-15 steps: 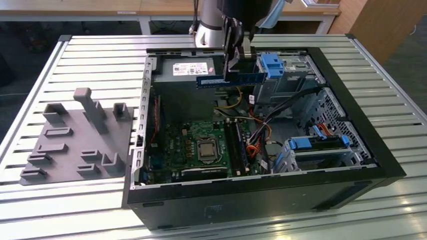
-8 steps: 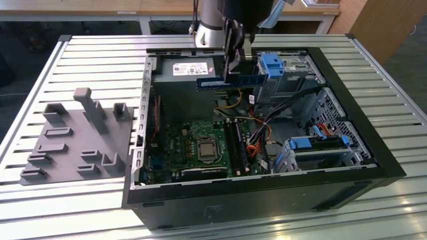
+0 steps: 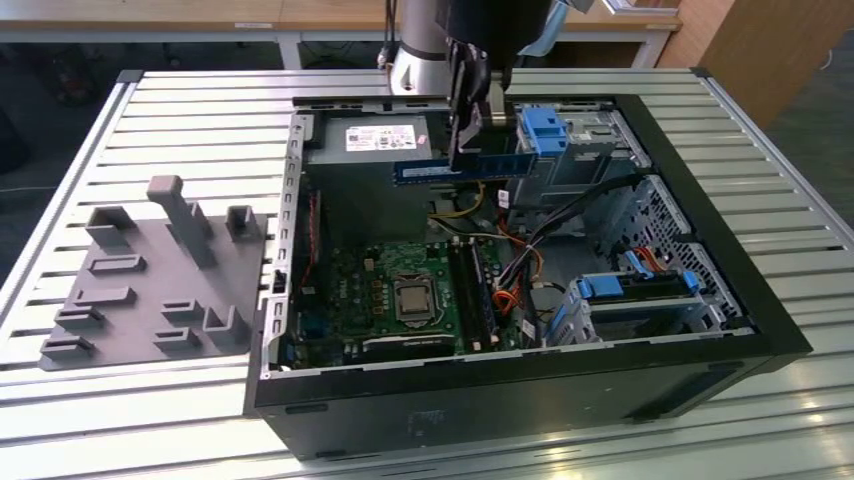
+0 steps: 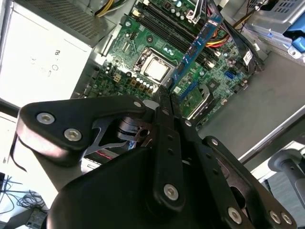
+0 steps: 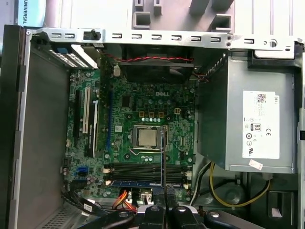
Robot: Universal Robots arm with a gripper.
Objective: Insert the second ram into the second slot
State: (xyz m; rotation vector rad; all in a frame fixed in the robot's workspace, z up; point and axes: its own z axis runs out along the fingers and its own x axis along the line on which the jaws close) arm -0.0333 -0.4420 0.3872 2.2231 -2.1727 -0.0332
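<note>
My gripper (image 3: 467, 155) hangs over the open computer case (image 3: 747, 300), shut on the second ram (image 3: 461, 171), a thin blue stick held level above the far part of the case. The ram (image 4: 200, 43) juts out from the fingertips in the second wrist view, lying crosswise to the memory slots (image 4: 171, 28). It shows edge-on (image 5: 163, 152) above the board in the first wrist view. The slots (image 3: 475, 290) lie well below it on the green motherboard (image 3: 387, 290). A thin blue strip (image 5: 143, 182) lies along one slot.
A grey power supply (image 3: 380, 135) fills the case's far corner. Chunky blue drive-bay latches (image 3: 547, 130) and loose cables (image 3: 521, 255) sit at the exterior view's right. A grey holder (image 3: 147, 270) stands on the slatted table, left of the case.
</note>
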